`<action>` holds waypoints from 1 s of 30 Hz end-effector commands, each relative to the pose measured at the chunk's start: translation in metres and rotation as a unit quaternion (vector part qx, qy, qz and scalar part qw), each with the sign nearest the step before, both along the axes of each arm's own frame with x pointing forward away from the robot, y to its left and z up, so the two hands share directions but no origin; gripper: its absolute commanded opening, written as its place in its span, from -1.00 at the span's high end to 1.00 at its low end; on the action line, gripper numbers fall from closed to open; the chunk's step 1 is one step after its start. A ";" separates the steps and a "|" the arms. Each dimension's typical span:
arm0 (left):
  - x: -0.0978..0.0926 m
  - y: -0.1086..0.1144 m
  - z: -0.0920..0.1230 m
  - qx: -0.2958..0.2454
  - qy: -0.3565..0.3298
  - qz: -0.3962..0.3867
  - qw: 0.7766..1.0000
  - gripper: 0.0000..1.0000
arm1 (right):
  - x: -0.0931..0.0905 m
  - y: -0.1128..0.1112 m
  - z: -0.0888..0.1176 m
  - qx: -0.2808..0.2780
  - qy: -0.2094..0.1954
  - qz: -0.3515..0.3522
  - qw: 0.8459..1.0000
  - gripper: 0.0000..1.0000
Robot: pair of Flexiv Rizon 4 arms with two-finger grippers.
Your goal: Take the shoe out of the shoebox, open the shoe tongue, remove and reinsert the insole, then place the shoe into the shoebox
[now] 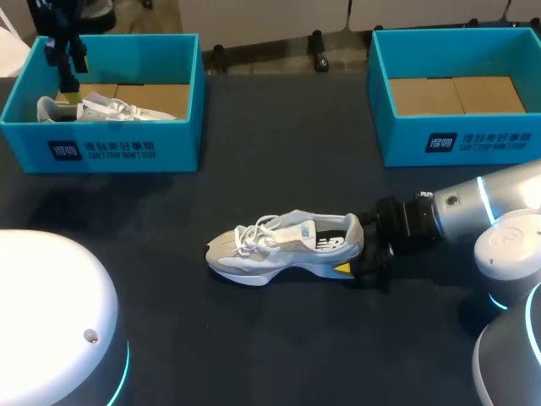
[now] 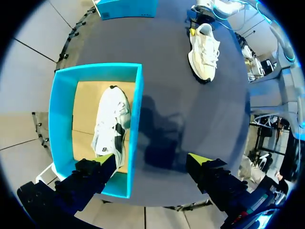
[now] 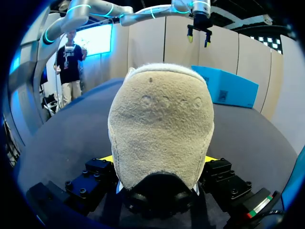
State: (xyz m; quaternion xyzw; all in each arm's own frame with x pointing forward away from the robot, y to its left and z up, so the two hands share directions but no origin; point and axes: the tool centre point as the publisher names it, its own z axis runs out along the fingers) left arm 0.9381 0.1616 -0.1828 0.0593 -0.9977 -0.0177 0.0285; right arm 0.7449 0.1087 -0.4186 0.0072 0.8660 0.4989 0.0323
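Observation:
A grey-white shoe (image 1: 283, 245) lies upright on the dark table, toe to the left. My right gripper (image 1: 359, 247) is shut on its heel, one yellow-tipped finger on each side. In the right wrist view the fuzzy heel (image 3: 159, 119) fills the space between the fingers of that gripper (image 3: 159, 160). A second white shoe (image 1: 101, 108) lies in the left blue shoebox (image 1: 110, 152). My left gripper (image 1: 69, 59) hangs open above that box's left end. From the left wrist, the open gripper (image 2: 152, 160) looks down on the box's near wall (image 2: 136, 95) and the shoe (image 2: 112, 124) inside.
The right blue shoebox (image 1: 456, 144) stands at the back right with only its cardboard floor showing. White rounded robot housings sit at the front left (image 1: 51, 313) and front right (image 1: 507, 245). Dark table lies between the boxes and ahead of the shoe.

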 end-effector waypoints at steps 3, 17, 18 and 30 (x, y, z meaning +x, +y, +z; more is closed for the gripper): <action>0.000 0.001 0.000 0.000 -0.001 -0.001 1.000 -1.00 | 0.001 0.001 0.001 -0.002 0.000 0.000 1.000 1.00; -0.006 -0.010 -0.003 -0.014 0.020 0.059 0.998 -1.00 | 0.001 0.001 0.001 -0.002 0.000 0.000 1.000 1.00; -0.006 -0.011 -0.003 -0.015 0.023 0.065 0.997 -1.00 | 0.001 0.001 0.001 -0.002 0.000 0.000 1.000 1.00; -0.032 -0.040 -0.007 -0.016 0.025 0.315 0.949 -1.00 | 0.001 0.001 0.001 -0.002 0.000 0.000 1.000 1.00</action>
